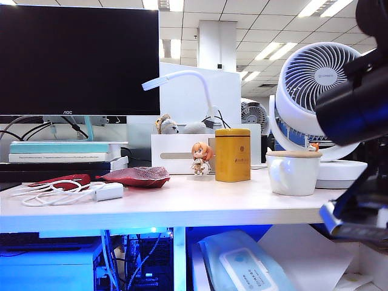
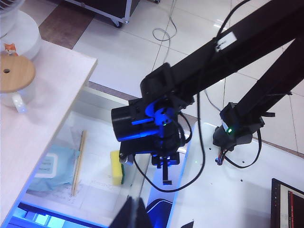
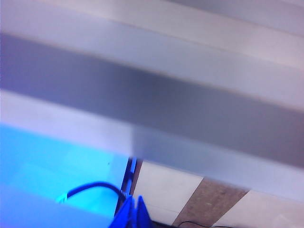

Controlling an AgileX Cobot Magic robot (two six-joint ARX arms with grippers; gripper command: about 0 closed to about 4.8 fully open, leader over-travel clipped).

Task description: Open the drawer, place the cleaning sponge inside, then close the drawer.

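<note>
The drawer (image 2: 95, 156) stands open under the desk (image 2: 42, 123), the cleaning sponge (image 2: 115, 167) inside. Right hand (image 3: 133, 213) and left hand (image 2: 135, 213) are both pressed together.

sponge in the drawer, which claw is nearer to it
Right, it seems. The right claw hangs outside the open drawer, at its front panel; the left claw is held higher, farther off.

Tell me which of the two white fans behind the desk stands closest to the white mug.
The big fan at right, its base right behind the mug. The smaller fan sits farther back, toward the middle, partly hidden.
</note>
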